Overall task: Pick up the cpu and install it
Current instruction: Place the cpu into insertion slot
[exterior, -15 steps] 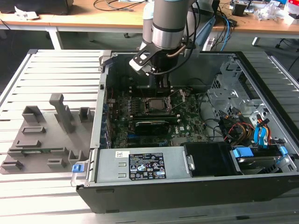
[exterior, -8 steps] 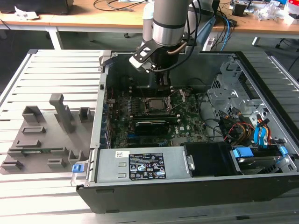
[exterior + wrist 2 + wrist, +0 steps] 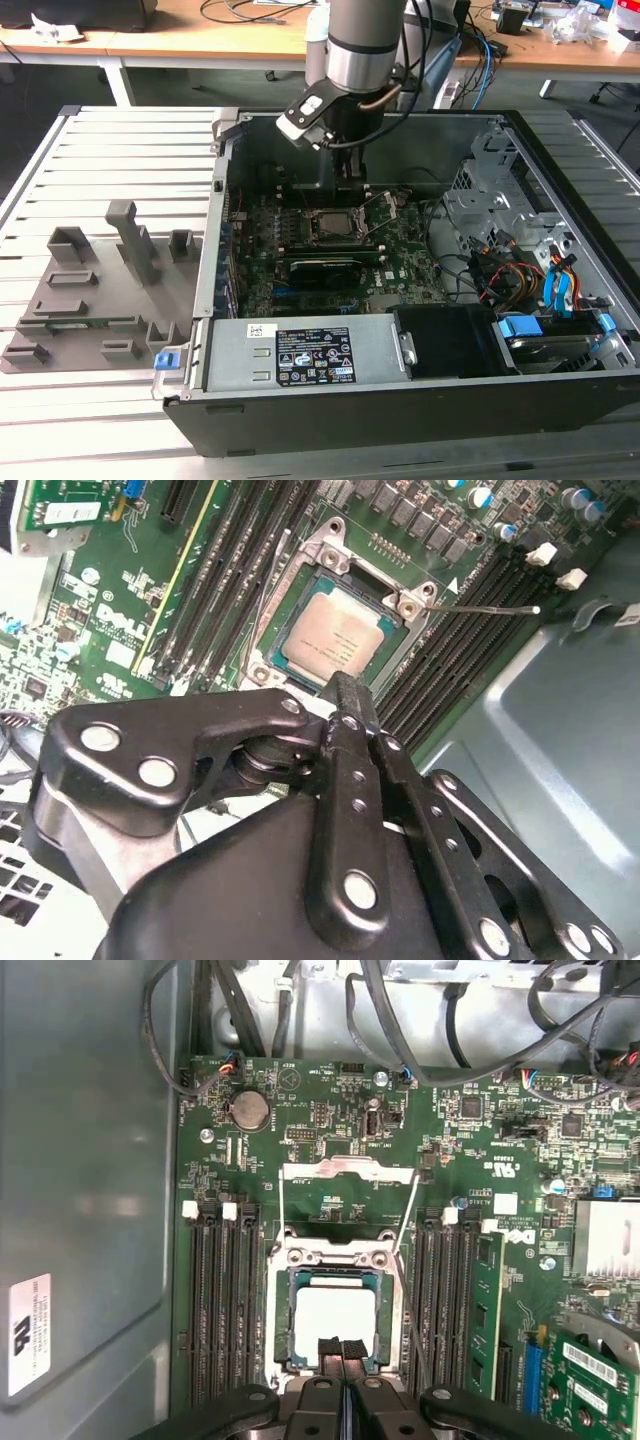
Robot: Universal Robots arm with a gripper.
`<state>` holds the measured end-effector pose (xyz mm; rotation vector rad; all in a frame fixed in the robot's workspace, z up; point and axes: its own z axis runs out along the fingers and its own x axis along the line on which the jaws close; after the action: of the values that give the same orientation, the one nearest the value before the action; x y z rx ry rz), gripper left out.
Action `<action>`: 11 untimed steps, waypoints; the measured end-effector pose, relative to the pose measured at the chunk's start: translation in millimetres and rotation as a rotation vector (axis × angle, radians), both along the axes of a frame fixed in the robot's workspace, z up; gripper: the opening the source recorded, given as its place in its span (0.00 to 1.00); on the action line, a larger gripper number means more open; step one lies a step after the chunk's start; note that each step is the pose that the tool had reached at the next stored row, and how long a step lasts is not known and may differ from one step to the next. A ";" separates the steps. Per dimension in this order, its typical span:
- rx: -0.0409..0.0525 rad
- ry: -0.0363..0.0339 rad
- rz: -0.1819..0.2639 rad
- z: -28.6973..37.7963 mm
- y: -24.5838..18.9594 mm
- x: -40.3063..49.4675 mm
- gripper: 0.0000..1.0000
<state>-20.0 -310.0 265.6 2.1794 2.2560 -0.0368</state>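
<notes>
Silver-grey metal faces up: your cpu (image 3: 335,1320) lies flat inside the socket frame (image 3: 283,1305) on the motherboard (image 3: 330,1110). It is square, with edges parallel to the memory slots (image 3: 220,1300). Your gripper (image 3: 342,1348) hangs over one edge, fingers pressed together and grasping nothing. The fingertips hide that edge, and glare blanks the chip's top.

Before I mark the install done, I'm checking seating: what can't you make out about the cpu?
First wrist view: the hand covers one edge of the cpu, whose top is washed out white, so seating there is unknown.
Second wrist view: the hand's tip hides one cpu corner.
Exterior view: the socket is too small to show the chip's seating, and the arm hides the board behind it.
</notes>
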 end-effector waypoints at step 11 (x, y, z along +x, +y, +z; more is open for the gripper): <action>0.0043 0.0000 0.000 28.4 0.0 0.0 0.11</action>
<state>-20.0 -310.0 294.0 2.1814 2.2582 -0.0320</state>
